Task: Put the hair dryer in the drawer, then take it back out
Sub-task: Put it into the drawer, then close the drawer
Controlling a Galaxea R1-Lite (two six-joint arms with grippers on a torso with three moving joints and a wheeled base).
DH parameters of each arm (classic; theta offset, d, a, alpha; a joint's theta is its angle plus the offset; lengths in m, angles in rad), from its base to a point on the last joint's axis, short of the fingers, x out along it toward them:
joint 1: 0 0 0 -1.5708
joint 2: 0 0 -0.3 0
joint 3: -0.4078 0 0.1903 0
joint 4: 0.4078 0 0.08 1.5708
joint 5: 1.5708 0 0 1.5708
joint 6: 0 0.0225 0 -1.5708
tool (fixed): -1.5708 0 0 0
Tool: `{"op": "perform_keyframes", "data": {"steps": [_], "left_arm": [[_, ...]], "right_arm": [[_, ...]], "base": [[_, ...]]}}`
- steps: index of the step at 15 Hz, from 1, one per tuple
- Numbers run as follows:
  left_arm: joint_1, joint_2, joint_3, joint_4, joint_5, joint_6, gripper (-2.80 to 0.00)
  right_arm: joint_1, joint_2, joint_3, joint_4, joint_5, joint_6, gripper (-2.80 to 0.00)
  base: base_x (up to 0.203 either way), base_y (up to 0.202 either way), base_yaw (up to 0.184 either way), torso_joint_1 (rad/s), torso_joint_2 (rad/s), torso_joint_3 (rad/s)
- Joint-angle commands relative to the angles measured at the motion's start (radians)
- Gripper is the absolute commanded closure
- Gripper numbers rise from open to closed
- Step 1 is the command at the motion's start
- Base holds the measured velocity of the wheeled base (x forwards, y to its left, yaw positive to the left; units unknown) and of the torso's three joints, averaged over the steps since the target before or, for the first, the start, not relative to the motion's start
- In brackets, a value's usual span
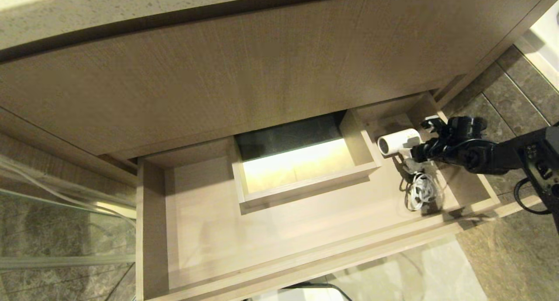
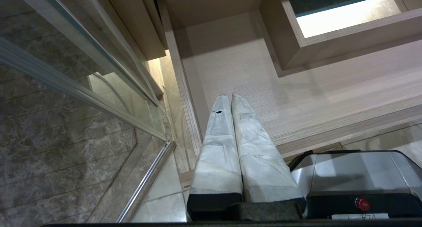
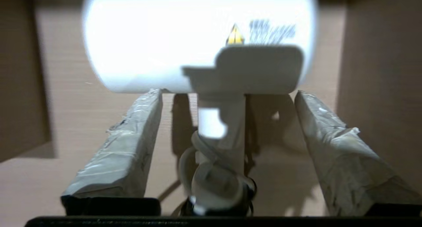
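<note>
Far left: glass panel [image 2: 66, 75] with metal frame, standing on dark marble floor [image 1: 52, 231]; my left pincer [image 2: 230, 97] hangs parked over the drawer's near-left corner, its taped fingers [image 2: 217, 148] pressed together, clenched on nothing; grey base housing [image 2: 359, 174] with a red button sits just beside it.

Centre: drawer [image 1: 153, 231] pulled out wide, light wood grain; boxed rectangular cut-out [image 1: 301, 189] sits at the far middle of it, lit bright inside; taller wood-grain panel [image 1: 244, 69] rises behind the drawer, pale stone table [image 1: 87, 12] edge above that.

Right: hair dryer [image 1: 398, 142] in the drawer's right compartment, right of the cut-out box, far end of that section; white barrel points left, open end toward the box; handle runs toward me; white cord [image 1: 420, 192] lies coiled on the drawer floor nearer than the barrel.

My right pincer [image 1: 426, 139] reaches in from the right, just beside the dryer; in the right wrist view the two taped fingers [image 3: 122, 154] stand spread wide either side of the handle, clear gaps on both sides, not touching it; released, grasping nothing; barrel fills the far part of that view with a yellow warning mark [image 3: 234, 36] on it; drawer's right wall close beside the right finger.
</note>
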Motion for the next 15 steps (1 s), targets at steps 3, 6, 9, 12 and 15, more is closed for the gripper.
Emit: {"op": "perform_keyframes", "data": {"steps": [3,6,9,12,15], "left_arm": [[0.000,0.000,0.001,0.000,0.000,0.000,0.00],[0.000,0.000,0.001,0.000,0.001,0.000,0.00],[0.000,0.000,0.001,0.000,0.002,0.000,0.00],[0.000,0.000,0.001,0.000,0.001,0.000,0.00],[0.000,0.000,0.001,0.000,0.000,0.000,0.00]], "right_arm": [[-0.010,-0.310,0.104,0.147,0.016,-0.001,-2.80],[-0.010,-0.586,0.315,0.249,0.021,-0.003,0.00],[-0.010,-0.875,0.583,0.344,0.020,-0.016,0.00],[-0.013,-1.084,0.815,0.570,-0.032,-0.037,0.00],[-0.021,-1.081,0.968,0.663,-0.130,-0.043,0.00]], "base": [[0.000,0.000,0.000,0.000,0.00,0.000],[0.000,0.000,0.000,0.000,0.00,0.000],[0.000,0.000,0.000,0.000,0.00,0.000],[0.000,0.000,0.000,0.000,0.00,0.000],[0.000,0.000,0.000,0.000,0.00,0.000]]}}
